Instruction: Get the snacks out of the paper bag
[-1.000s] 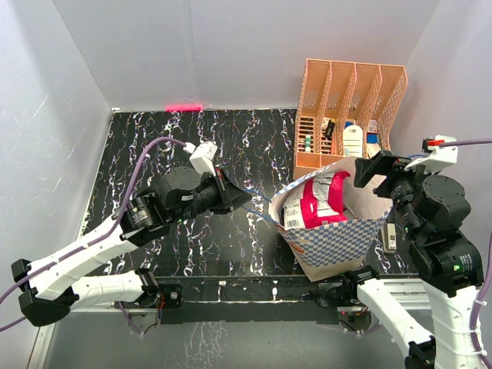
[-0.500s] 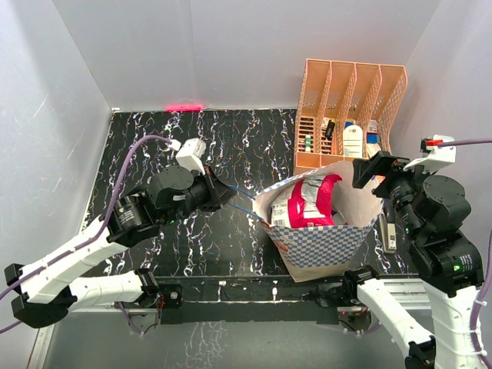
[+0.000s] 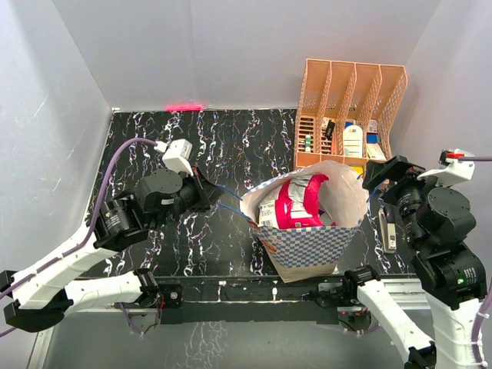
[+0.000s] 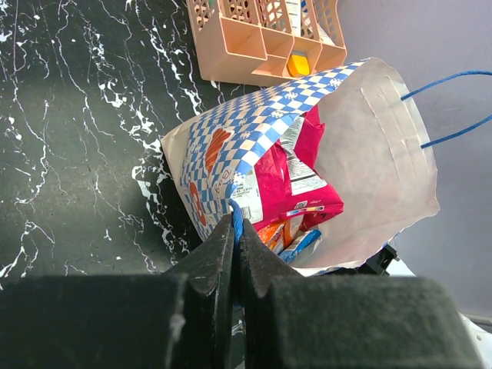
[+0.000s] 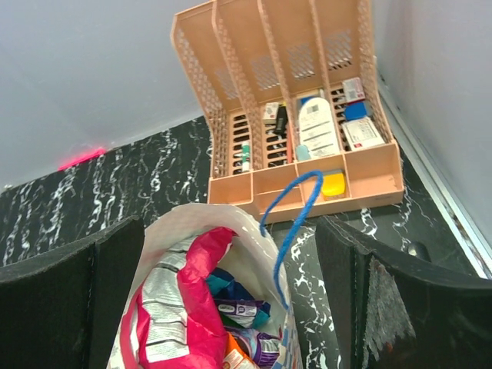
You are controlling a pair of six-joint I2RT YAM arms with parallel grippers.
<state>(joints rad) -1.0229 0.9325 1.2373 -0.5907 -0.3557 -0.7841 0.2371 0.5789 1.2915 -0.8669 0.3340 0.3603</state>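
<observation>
Leftward slides the paper bag (image 3: 307,247), left gripper (image 4: 234,231) clamped on its handle (image 3: 233,207); next the right gripper (image 3: 383,173), fingers apart, should close on the other handle.

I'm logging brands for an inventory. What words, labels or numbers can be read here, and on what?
Nothing reads clearly.
On the magenta packet: white print panel, too small to read.
On the paper bag: orange marks outside, blurred.
On items in the organizer: labels too small.
</observation>
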